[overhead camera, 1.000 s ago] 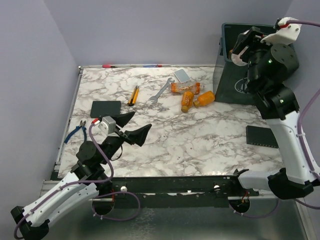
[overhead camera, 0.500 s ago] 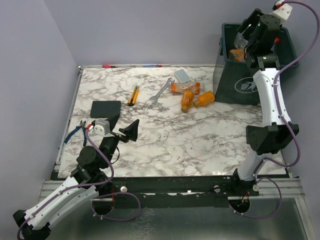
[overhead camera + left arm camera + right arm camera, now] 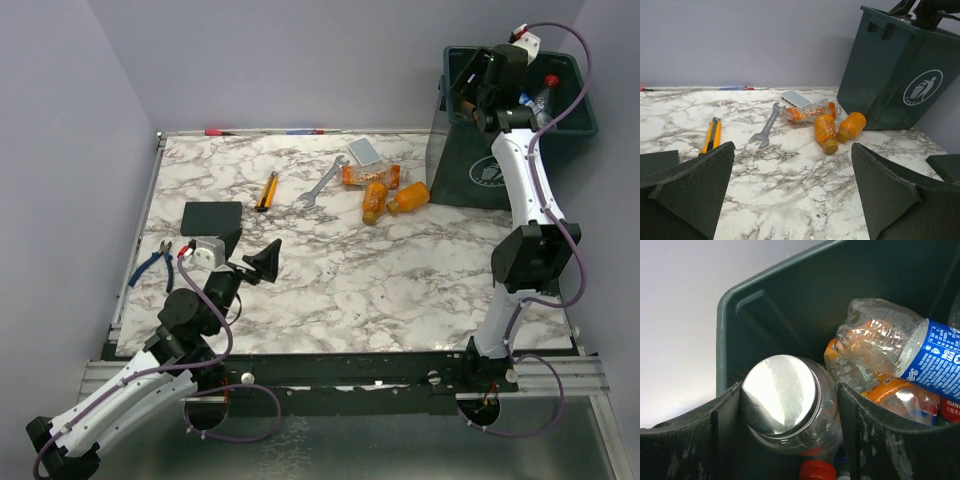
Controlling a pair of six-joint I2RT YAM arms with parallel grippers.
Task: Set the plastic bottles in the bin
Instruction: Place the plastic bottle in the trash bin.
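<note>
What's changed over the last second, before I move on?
The right gripper came down over the bin, the clear bottle still clamped, not released. The open left gripper drew back slightly. The three orange bottles and the wrench lie where they were.

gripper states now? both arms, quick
Left gripper: open, holding nothing.
Right gripper: closed on a clear plastic bottle, over the bin.

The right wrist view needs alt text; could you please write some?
The right gripper holds a clear bottle, shiny lid toward the camera, over the dark green bin. Inside lie other bottles, one crumpled with a blue label.
</note>
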